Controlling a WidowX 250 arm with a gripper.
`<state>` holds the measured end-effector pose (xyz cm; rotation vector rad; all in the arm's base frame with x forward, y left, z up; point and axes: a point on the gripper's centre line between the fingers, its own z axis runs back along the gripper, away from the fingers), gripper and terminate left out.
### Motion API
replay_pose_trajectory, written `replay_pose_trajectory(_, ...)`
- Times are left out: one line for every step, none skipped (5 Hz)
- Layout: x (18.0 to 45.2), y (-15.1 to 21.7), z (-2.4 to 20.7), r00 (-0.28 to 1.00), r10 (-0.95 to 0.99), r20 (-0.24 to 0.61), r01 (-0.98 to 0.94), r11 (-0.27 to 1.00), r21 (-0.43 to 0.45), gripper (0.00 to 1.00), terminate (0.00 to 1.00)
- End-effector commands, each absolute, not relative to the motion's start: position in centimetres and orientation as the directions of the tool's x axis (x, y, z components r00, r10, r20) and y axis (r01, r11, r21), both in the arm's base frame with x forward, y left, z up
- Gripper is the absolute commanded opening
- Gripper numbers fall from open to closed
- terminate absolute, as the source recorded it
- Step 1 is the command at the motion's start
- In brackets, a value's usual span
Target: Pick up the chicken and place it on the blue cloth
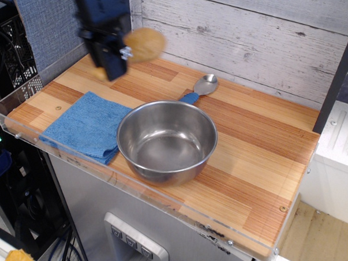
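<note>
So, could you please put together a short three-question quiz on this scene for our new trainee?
1. True or false: the chicken is lying inside the steel bowl.
2. Multiple choice: what lies directly behind the bowl? A) a fork B) a spoon with a blue handle C) a knife
3. Short answer: which way must the gripper carry the chicken to reach the blue cloth?

Key
1. False: the gripper holds it in the air, above the back left of the counter.
2. B.
3. Down and toward the front edge; the cloth lies left of the bowl, touching its side.
</note>
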<state>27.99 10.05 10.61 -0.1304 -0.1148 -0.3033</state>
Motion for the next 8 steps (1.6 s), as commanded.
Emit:
replay_pose_trajectory(24.8, 12.3, 9.6, 0.999, -0.023, 0.034, 0.018, 0.989, 0.145, 0.00, 0.00)
replay_pose_trajectory(24.5, 10.8, 8.2, 0.999, 0.040, 0.020, -0.043, 0.980, 0.193, 0.00, 0.00)
replay_pose_trajectory(24.5, 10.7, 6.1, 0.999, 0.034, -0.016, -0.031, 0.981, 0.190, 0.00, 0.00)
replay_pose_trajectory(24.9, 11.9, 4.4, 0.997, 0.048, -0.054, -0.036, 0.977, 0.208, 0.00, 0.00)
replay_pose_trajectory(25.1, 13.6, 3.7, 0.995, 0.072, -0.066, -0.056, 0.974, 0.220, 0.00, 0.00)
replay_pose_trajectory(25.1, 14.4, 3.2, 0.993, 0.079, -0.085, -0.059, 0.976, 0.211, 0.00, 0.00)
replay_pose_trajectory(25.0, 14.3, 3.3, 0.993, 0.030, -0.113, -0.008, 0.981, 0.196, 1.00, 0.00)
replay_pose_trajectory(24.8, 13.8, 4.6, 0.996, -0.019, -0.086, 0.033, 0.986, 0.163, 1.00, 0.00)
